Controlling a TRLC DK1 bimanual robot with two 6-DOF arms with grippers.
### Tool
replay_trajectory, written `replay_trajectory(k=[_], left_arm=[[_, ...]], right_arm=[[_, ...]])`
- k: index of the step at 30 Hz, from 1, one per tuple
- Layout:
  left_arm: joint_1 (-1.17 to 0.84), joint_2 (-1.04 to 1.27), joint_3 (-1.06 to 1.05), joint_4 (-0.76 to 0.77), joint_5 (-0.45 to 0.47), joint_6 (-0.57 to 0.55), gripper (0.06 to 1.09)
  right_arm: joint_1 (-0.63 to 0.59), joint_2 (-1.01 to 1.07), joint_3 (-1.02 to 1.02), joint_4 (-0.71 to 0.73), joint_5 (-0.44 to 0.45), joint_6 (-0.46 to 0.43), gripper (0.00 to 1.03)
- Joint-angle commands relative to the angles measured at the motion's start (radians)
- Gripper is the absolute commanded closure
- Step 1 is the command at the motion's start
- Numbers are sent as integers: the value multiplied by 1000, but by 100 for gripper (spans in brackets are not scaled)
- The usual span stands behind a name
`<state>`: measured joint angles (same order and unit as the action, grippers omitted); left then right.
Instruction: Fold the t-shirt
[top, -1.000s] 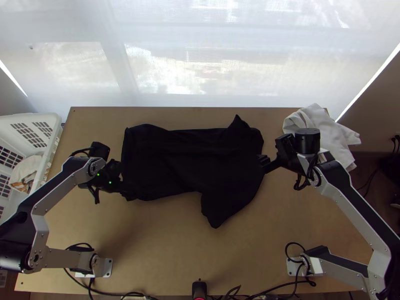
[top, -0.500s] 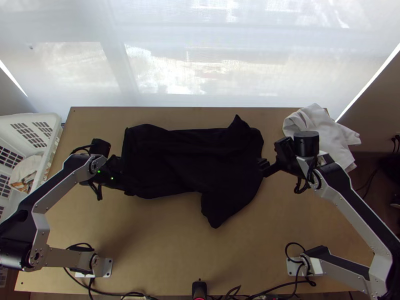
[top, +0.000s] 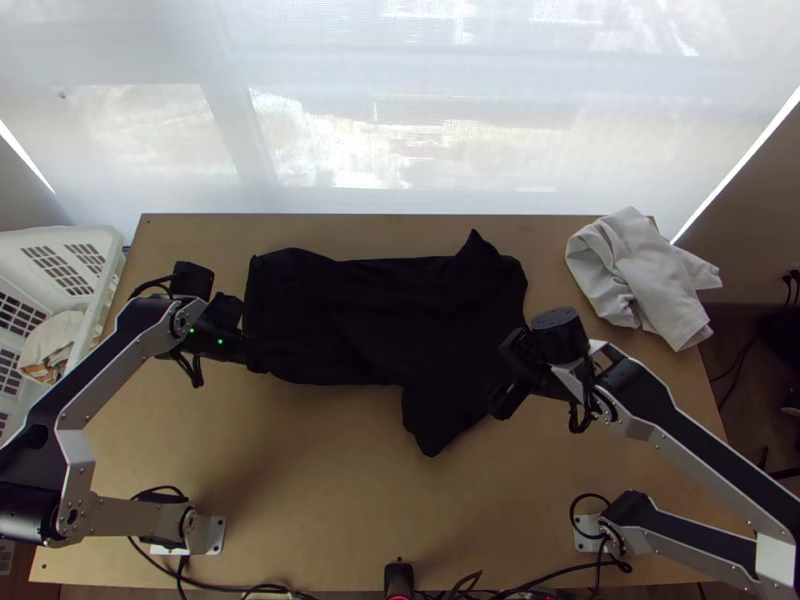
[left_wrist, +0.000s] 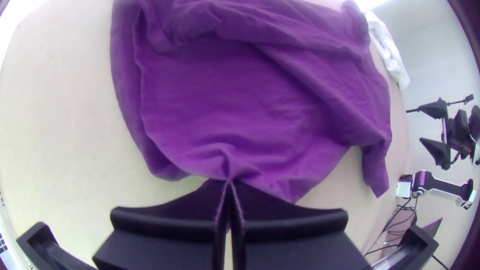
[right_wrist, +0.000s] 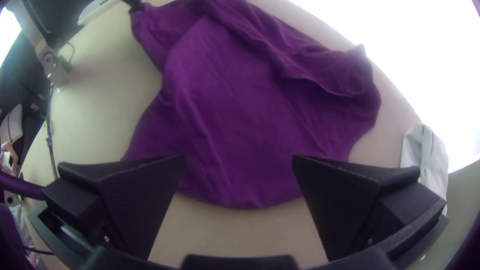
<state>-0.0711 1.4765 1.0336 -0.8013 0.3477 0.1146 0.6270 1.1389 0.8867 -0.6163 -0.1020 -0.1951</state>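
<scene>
I have the t-shirt lying lengthwise across the middle of the table, body wrinkled, with one pointed flap, which I judge to be a sleeve, angled toward the near edge. The left gripper is closed on the edge of the garment's left end, and the fabric puckers where the fingertips meet. The right gripper is open, its fingers set wide above the right end; I cannot tell whether they touch the fabric.

I judge the step in hand to be taking a second grip before folding. Fault conditions:

1. Slip: the left gripper appears to pinch only a small gather. A hard pull could draw it out.
2. Missed or partial grip: if the right fingers close too high, they take nothing; if they close on one layer, the layers may separate on lifting.
3. Skew: if the left gripper moves alone, the free right end may drag and rotate.
4. Trapped creases: ridges run along the body. Folding without tensioning first would lock them in.
5. Flap left out: the near flap may protrude unless tucked.
</scene>
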Motion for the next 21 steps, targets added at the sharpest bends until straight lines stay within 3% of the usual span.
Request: replay_trajectory(k=[1, 12, 21], left_arm=[[1, 1, 22, -1, -3, -15, 105], [31, 4, 11, -3, -9, -13, 105], [65, -16, -10, -10, -10, -4, 105]], right_arm=[[208, 16, -19, -16, -1, -23, 5], [488, 99, -77, 41, 45, -129, 5], [534, 165, -129, 142, 58, -170, 5]])
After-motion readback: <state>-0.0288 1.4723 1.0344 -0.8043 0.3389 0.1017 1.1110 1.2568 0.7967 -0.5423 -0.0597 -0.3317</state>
